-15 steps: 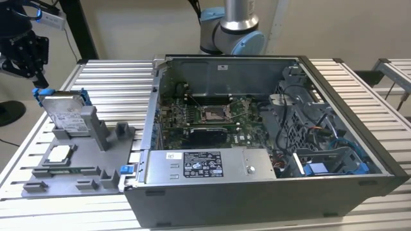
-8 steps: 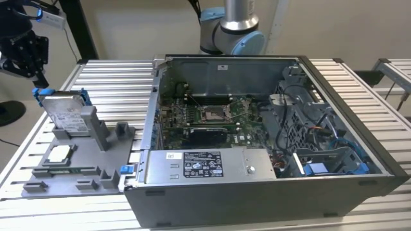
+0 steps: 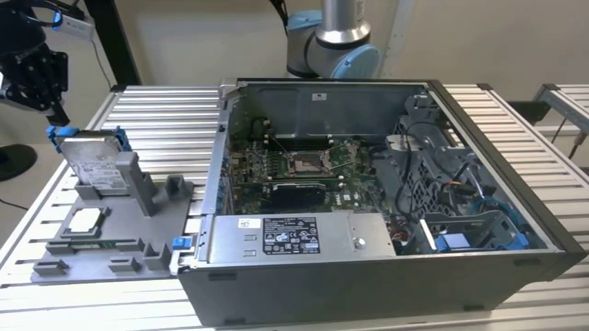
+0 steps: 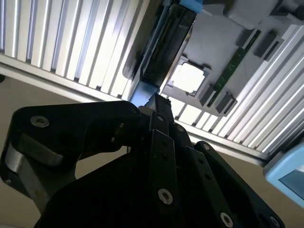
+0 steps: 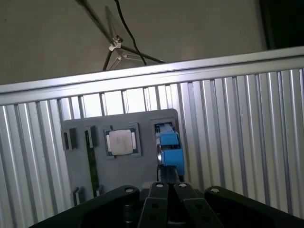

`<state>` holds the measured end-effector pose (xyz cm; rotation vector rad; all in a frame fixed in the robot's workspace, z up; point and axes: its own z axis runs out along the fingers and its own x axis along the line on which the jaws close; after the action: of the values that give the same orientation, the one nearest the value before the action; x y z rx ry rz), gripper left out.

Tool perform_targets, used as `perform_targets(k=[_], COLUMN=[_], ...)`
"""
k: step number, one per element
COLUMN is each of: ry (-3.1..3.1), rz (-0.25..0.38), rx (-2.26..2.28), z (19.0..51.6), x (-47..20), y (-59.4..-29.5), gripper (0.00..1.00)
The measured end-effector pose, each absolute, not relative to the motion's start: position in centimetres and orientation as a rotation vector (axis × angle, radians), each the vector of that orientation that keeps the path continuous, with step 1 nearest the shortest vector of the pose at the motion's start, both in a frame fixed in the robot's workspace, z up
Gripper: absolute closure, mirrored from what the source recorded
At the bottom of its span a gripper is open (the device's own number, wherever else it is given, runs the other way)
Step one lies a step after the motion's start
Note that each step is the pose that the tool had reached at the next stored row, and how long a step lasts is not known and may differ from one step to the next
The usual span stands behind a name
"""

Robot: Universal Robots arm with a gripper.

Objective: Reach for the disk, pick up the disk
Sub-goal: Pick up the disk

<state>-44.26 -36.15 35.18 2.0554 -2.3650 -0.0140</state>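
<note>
Disk (image 3: 92,162) stands upright in a grey holder (image 3: 101,258) at the exterior view's left of the open computer case (image 3: 368,283). The gripper (image 3: 58,123) hovers just above its upper blue corner, fingers (image 5: 159,197) drawn narrow and holding nothing. A ribbed metal table (image 3: 165,110) carries the holder and case. Beyond the case rises the arm's base (image 3: 332,41) against a plain beige wall (image 3: 203,41).
</note>
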Motion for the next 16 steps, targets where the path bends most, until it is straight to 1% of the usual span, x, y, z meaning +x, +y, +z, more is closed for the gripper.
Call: perform_targets(k=[16], ry=[-2.363], rz=[-0.014], rx=[2.057], z=[35.18], x=[-44.3], y=[-36.15], gripper=[1.0])
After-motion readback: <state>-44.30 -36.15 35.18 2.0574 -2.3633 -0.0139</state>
